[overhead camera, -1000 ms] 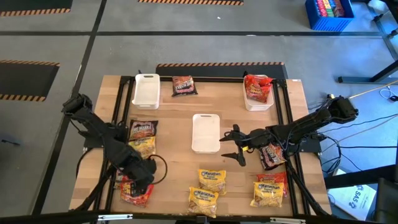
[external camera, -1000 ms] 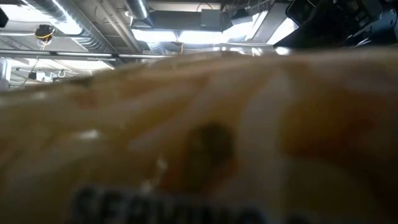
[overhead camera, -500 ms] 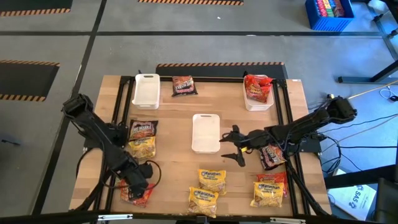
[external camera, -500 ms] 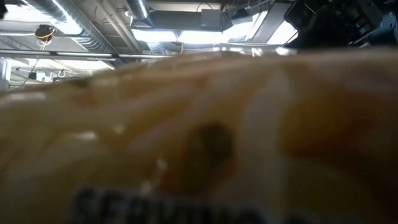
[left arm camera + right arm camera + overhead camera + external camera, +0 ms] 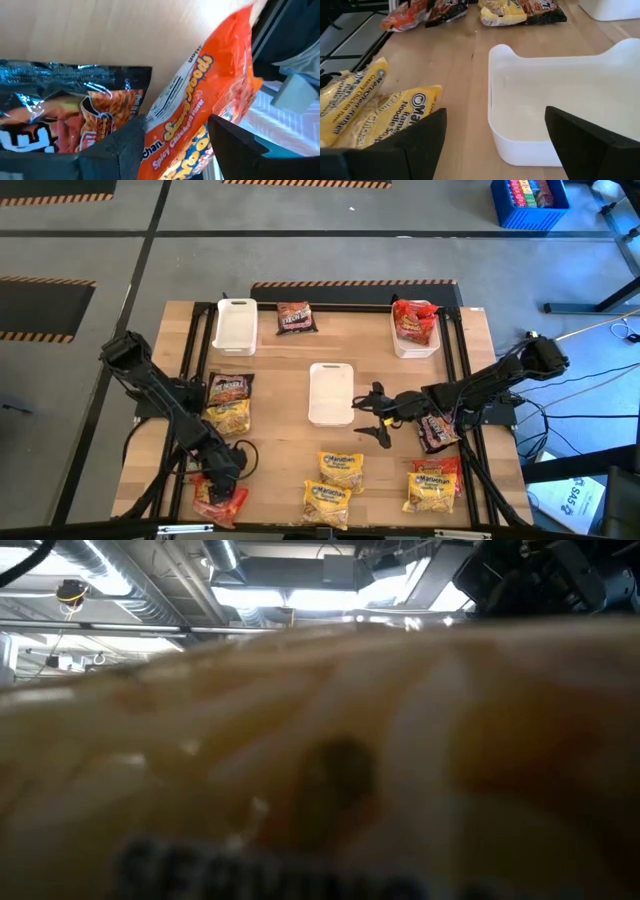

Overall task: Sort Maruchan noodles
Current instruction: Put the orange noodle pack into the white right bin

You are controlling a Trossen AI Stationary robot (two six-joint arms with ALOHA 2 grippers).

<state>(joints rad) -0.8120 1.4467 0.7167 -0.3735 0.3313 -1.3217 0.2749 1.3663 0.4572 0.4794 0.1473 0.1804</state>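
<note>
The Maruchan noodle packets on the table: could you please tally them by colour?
Yellow packets: 4
Red packets: 3
Dark packets: 4, one clear only in the left wrist view
Total: 11

A: What blocks the low view?
B: A blurred yellow crinkly plastic noodle packet (image 5: 320,760) pressed against the lens; the desk behind it is hidden.

A: And the left wrist view?
B: An orange-red crinkly noodle packet (image 5: 210,105) runs off the edge between the left claw (image 5: 175,145) fingers; contact can't be judged.

A: From above?
B: Packet labels are too small to read, and the left claw (image 5: 222,480) covers part of that packet (image 5: 222,502).
</note>
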